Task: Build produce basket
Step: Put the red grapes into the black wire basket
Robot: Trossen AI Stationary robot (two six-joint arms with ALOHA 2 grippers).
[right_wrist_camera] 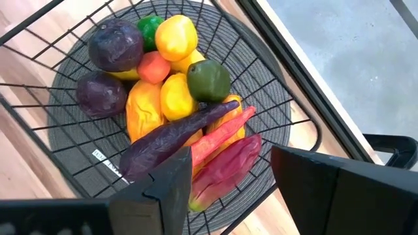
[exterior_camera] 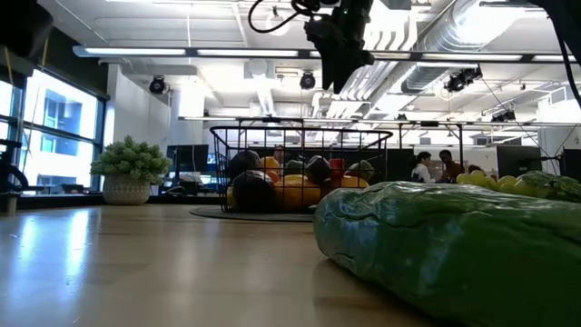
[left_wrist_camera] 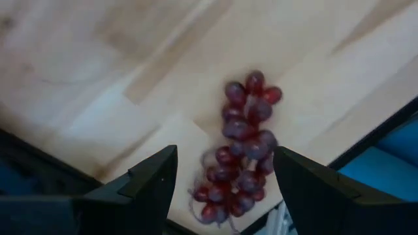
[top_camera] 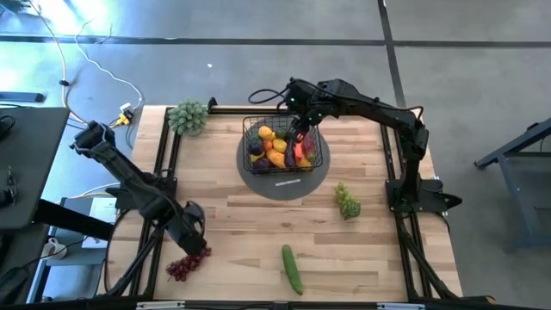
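Note:
The black wire basket (top_camera: 282, 145) stands on a grey round disc (top_camera: 284, 176) at the table's far middle, filled with several toy fruits and vegetables (right_wrist_camera: 176, 98). My right gripper (right_wrist_camera: 225, 179) hangs open and empty above the basket's right part (top_camera: 301, 129). My left gripper (left_wrist_camera: 222, 179) is open above a bunch of purple grapes (left_wrist_camera: 241, 143) that lies on the table near its front left corner (top_camera: 182, 267); the fingers stand either side without touching. A cucumber (top_camera: 293, 269) and green grapes (top_camera: 347, 202) lie on the table.
A pale green leafy bunch in a pot (top_camera: 188, 116) stands at the far left corner. The cucumber fills the low view's right foreground (exterior_camera: 454, 245). The table's near left edge (left_wrist_camera: 78, 176) runs close under my left gripper.

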